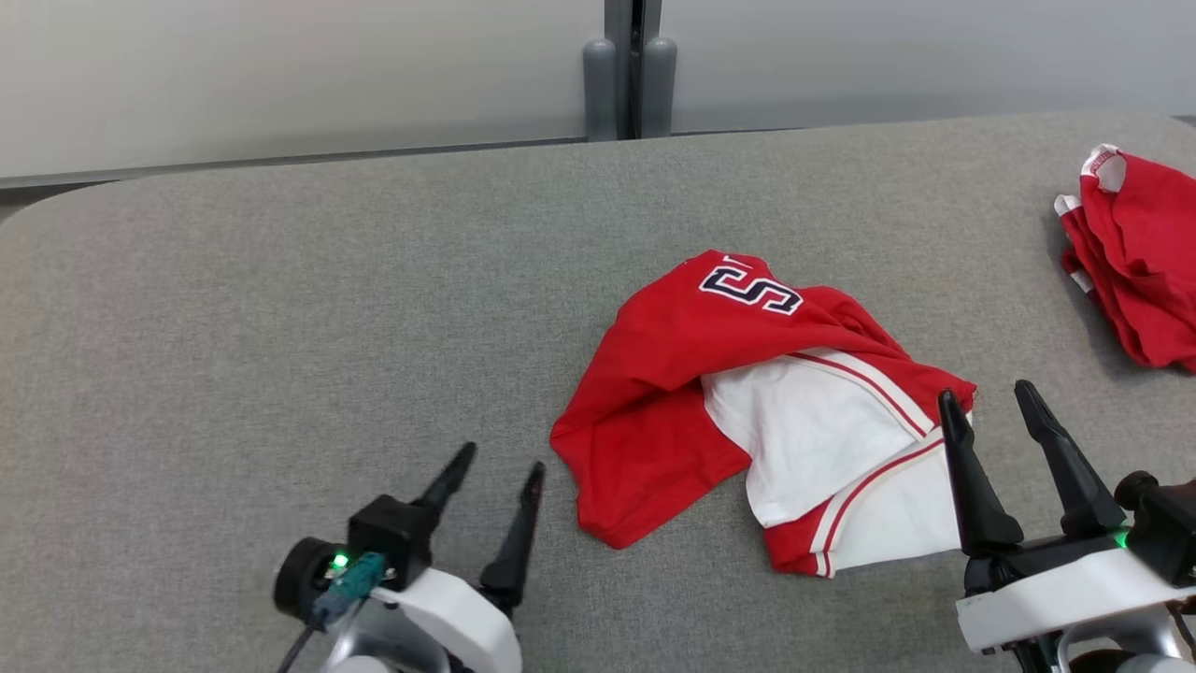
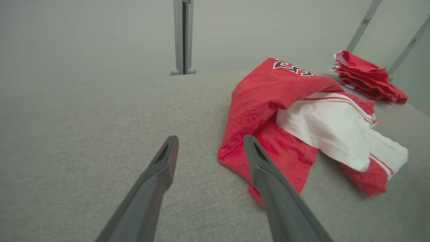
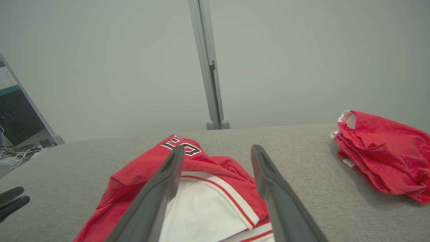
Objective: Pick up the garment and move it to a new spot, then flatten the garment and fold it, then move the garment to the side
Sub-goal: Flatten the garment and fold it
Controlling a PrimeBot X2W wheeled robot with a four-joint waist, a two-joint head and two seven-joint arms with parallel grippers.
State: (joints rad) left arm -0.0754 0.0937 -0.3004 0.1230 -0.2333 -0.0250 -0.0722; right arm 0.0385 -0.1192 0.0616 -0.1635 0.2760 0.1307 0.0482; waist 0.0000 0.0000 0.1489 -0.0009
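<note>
Garment (image 1: 654, 393) lies crumpled mid-table between my claws. My left gripper (image 1: 502, 458), fingers apart, hovers just beside its red hem. My right gripper (image 1: 986, 391), also apart, stands at its white sleeve. Farther right on the grey table (image 1: 280, 280) lies a red cloth pile (image 1: 1135, 262).

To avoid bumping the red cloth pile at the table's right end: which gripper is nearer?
Right. The right gripper is at the garment's right edge, left of the pile; the left gripper is beyond the garment's left edge.
</note>
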